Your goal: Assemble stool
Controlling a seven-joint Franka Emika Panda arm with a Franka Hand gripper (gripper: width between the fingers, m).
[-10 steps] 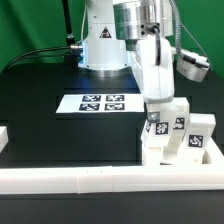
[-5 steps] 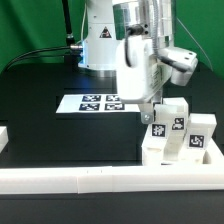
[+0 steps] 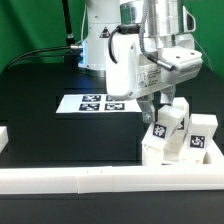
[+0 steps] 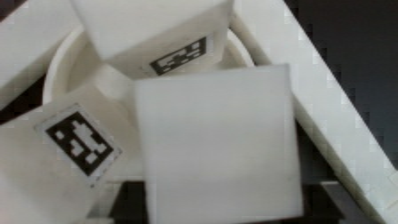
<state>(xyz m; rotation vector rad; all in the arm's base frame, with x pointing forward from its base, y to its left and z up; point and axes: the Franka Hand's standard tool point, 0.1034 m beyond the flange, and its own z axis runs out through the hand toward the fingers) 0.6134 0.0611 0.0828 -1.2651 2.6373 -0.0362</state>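
The arm's pincer (image 3: 163, 99) hangs low over the cluster of white plastic stool parts, its tips right at the top of a blocky leg (image 3: 167, 124) that leans tilted rather than upright. The fingers stand about half open, likely clamping that leg: the exterior view shows the tips below the wrist housing, and the wrist view shows the dark fingertips on both sides of the leg.

Just beside the pincer, toward the exterior view's right, a second leg (image 3: 201, 136) stands upright, matte white with a square black-and-white tag on its face. Both legs rise from the stool's seat (image 3: 155, 150), which sits directly below the pincer against a long white border rail (image 3: 70, 178) with a smooth, boxy profile.

In the wrist view a flat, plain white rectangular face of a leg (image 4: 214, 135) fills the middle, with tagged faces beside and beyond it (image 4: 80, 135) and a curved white edge behind.

Well off from the pincer, toward the exterior view's left, the thin marker board (image 3: 98, 102) lies flat on the dull black desk (image 3: 45, 120).
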